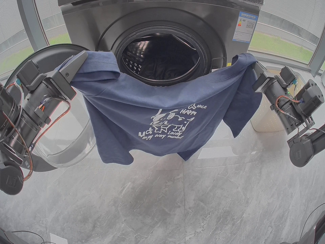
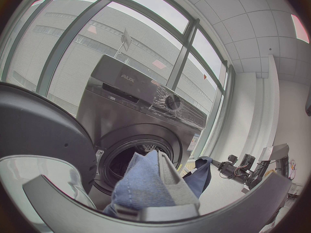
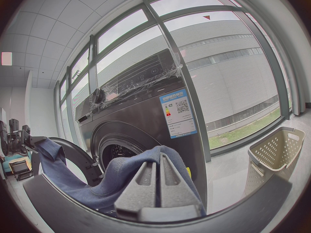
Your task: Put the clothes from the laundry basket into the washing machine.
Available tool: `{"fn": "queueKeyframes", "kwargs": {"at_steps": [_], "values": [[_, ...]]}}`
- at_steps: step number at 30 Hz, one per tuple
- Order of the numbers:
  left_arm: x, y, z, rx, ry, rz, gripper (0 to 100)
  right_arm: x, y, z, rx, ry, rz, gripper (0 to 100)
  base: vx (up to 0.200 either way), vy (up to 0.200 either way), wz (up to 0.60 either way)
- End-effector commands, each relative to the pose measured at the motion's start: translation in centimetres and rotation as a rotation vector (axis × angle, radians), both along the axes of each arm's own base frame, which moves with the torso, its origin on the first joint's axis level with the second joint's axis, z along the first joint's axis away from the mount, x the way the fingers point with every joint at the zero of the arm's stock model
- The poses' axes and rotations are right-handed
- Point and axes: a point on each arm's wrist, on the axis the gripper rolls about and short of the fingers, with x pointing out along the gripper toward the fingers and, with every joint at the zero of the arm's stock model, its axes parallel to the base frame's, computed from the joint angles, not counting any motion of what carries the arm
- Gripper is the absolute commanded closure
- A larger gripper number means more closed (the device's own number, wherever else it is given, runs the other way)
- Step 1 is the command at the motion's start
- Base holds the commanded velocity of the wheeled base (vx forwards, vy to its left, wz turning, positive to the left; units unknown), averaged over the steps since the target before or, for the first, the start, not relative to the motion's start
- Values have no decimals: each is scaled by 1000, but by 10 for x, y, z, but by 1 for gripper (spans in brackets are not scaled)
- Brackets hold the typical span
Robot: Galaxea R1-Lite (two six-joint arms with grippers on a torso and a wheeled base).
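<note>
A blue T-shirt point(image 1: 162, 116) with a white print hangs spread out in front of the washing machine point(image 1: 216, 27), just below its open drum point(image 1: 160, 56). My left gripper point(image 1: 79, 60) is shut on the shirt's left shoulder, my right gripper point(image 1: 254, 67) shut on its right shoulder. In the left wrist view the blue cloth point(image 2: 142, 185) bunches over the left gripper point(image 2: 162, 178). The right wrist view has the shirt point(image 3: 123, 172) draped round the closed right gripper point(image 3: 158, 178). Dark cloth lies inside the drum.
The machine's round door point(image 1: 57, 126) stands swung open at the left, behind my left arm. A beige laundry basket point(image 1: 267, 119) point(image 3: 278, 152) sits on the floor to the right of the machine. Grey marble floor point(image 1: 169, 200) stretches in front. Windows lie behind.
</note>
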Motion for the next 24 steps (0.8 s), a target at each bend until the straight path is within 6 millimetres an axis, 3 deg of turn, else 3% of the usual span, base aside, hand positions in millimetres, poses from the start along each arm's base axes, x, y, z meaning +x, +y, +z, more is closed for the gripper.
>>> {"fn": "queueKeyframes", "kwargs": {"at_steps": [1,9,21,22,24], "values": [[-1,-5,1,-2,-2,-23,100,-1,1,-4,-5,13,5,100,0,0,0],[-6,-22,4,-6,-12,-97,100,-7,14,-27,-34,100,50,100,0,0,0],[10,-67,1,5,4,-231,100,19,65,-107,-133,307,167,100,0,0,0],[13,-71,1,4,3,-240,100,21,70,-112,-139,316,177,0,0,0,0],[17,-79,2,-1,-3,-253,100,24,79,-125,-155,341,192,0,0,0,0]]}}
